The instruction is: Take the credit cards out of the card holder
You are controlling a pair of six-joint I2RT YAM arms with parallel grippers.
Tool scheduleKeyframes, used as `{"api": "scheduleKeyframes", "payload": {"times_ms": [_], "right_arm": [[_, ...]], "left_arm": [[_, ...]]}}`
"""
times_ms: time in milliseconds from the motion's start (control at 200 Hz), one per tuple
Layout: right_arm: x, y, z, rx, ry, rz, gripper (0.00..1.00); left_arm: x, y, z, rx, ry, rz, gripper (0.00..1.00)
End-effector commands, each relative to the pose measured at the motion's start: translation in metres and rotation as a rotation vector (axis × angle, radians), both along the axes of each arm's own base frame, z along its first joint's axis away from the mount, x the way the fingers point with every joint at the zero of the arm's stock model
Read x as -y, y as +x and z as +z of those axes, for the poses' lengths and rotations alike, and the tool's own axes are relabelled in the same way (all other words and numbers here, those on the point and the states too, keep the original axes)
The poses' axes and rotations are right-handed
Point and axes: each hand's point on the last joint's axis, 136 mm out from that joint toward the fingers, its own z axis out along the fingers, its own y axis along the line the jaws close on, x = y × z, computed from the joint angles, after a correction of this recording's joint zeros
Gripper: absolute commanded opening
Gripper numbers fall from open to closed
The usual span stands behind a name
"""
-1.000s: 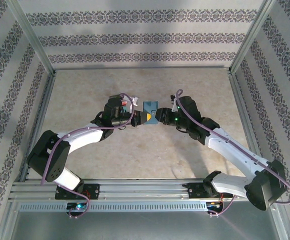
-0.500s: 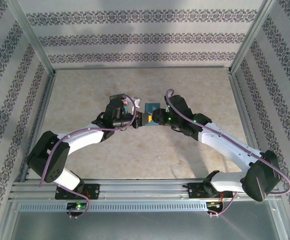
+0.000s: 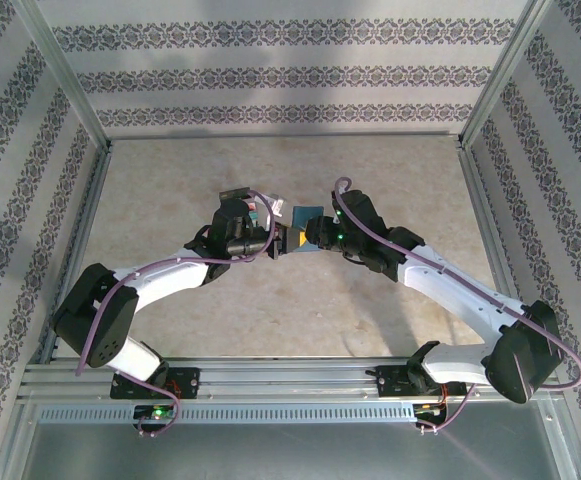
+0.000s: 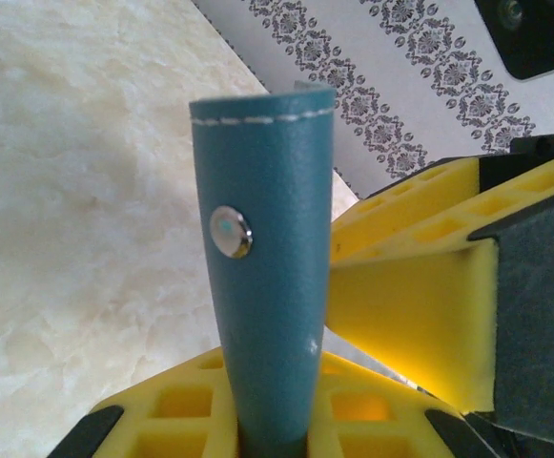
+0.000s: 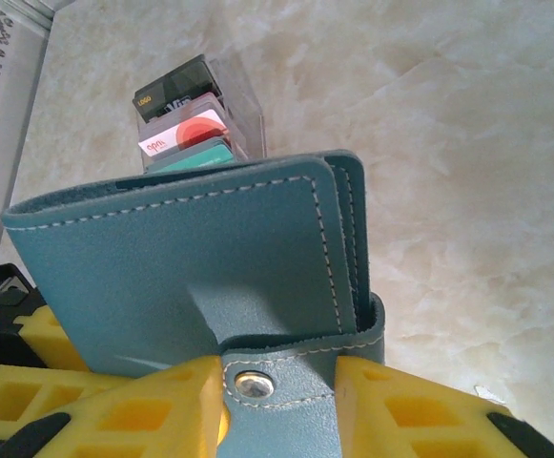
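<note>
I am watching my left gripper (image 4: 272, 425) pinching the spine edge (image 4: 267, 315) of the teal card holder. The holder is standing upright out of the yellow fingers (image 4: 176, 405), and its snap stud (image 4: 230, 232) is facing the camera. My right gripper (image 5: 278, 386) is reaching, part open, to the card holder (image 5: 191, 248) from the opposite side, at its snap tab. The folded holder is sitting between both grippers over the middle of the marbled table (image 3: 270, 320). Past its far edge some things, dark grey, red-and-white and teal, are in a clear box on the table.
</note>
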Motion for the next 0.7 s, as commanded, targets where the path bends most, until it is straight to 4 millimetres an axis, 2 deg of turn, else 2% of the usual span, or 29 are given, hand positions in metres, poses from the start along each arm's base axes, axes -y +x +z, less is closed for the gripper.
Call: {"api": "scheduleKeyframes", "payload": {"times_ms": [0,280,695], "right_arm": [[0.0,0.006,0.024,0.059,0.065,-0.025,0.37],[-0.003,0.007,0.025,0.048,0.095,-0.023,0.4],[0.008,0.009,-0.004,-0.008,0.019,-0.064,0.39]], "left_arm": [[0.011,-0.008,0.021,0.086,-0.035,-0.049,0.04],[0.014,-0.007,0.022,0.096,-0.036,-0.059,0.02],[0.013,-0.003,0.031,0.131,-0.05,-0.034,0.01]]}}
